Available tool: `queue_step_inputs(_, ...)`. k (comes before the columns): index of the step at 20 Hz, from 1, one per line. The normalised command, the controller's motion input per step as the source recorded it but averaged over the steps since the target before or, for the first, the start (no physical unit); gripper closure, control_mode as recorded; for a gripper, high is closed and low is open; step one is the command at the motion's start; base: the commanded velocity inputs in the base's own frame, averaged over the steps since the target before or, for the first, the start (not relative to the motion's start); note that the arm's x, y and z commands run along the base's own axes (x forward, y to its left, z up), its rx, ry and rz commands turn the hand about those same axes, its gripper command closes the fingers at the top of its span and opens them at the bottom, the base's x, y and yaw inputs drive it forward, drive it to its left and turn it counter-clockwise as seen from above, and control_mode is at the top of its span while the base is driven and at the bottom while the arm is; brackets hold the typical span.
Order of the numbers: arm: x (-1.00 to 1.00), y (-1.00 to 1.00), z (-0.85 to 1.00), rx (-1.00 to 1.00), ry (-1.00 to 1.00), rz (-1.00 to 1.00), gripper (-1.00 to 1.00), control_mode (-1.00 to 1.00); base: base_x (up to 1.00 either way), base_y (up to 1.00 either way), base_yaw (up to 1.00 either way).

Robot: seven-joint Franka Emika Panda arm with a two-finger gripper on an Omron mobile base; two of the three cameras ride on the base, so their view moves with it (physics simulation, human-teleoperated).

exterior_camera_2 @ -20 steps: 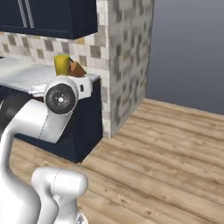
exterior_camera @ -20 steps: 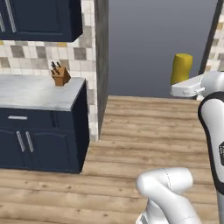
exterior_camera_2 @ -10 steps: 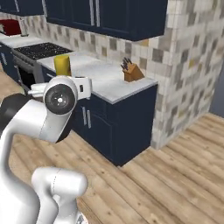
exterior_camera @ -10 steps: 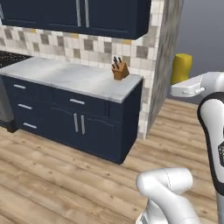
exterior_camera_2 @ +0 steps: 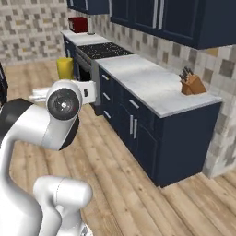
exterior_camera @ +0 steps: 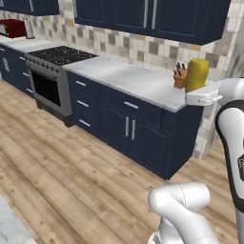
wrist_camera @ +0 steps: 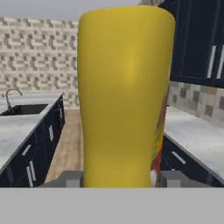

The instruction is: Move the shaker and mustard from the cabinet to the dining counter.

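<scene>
1. Mustard (wrist_camera: 124,96) held upright in jaws, fills the middle of hand view; blocks sight straight ahead.
2. Wood floor (exterior_camera: 71,162) wide open betw. the two benches, free aisle.
3. Right of aisle: marble bench (exterior_camera_2: 152,85) w/ knife block (exterior_camera_2: 191,83) at its end, stove (exterior_camera: 57,55) further along.
4. Left of aisle: dining counter (wrist_camera: 17,127) w/ sink (wrist_camera: 24,108) & faucet (wrist_camera: 11,96); near part bare.

— Where's the mustard (wrist_camera: 124,96)?
— Upright between the jaws of the gripper (wrist_camera: 119,178), off the floor, ahead of the arm.
— And behind it?
— Counter (exterior_camera: 138,83) along the wall, with the knife block (exterior_camera: 180,76) at its near end. Stove (exterior_camera: 57,55) further along that run, toaster (exterior_camera: 13,28) beyond the stove. Cabinet (exterior_camera: 157,16) above the counter.
— Dining counter (wrist_camera: 19,124)?
— Left of the mustard from the hand, across the floor from the wall run, sink (wrist_camera: 22,109) set in it, faucet (wrist_camera: 11,97) at the sink.
</scene>
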Motion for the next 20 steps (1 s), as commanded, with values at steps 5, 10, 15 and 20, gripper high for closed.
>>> queue_step_inputs(5, 0.0, 0.0, 0.0, 0.0, 0.0, 0.0, 1.0, 1.0, 0.13, 0.0, 0.46)
queue_step_inputs(10, 0.0, 0.0, 0.0, 0.0, 0.0, 0.0, 1.0, 1.0, 0.24, -0.14, 0.28)
queue_step_inputs(15, 0.0, 0.0, 0.0, 0.0, 0.0, 0.0, 1.0, 1.0, -0.08, 0.03, 0.01)
queue_step_inputs(20, 0.0, 0.0, 0.0, 0.0, 0.0, 0.0, 1.0, 1.0, -0.37, 0.66, 0.0)
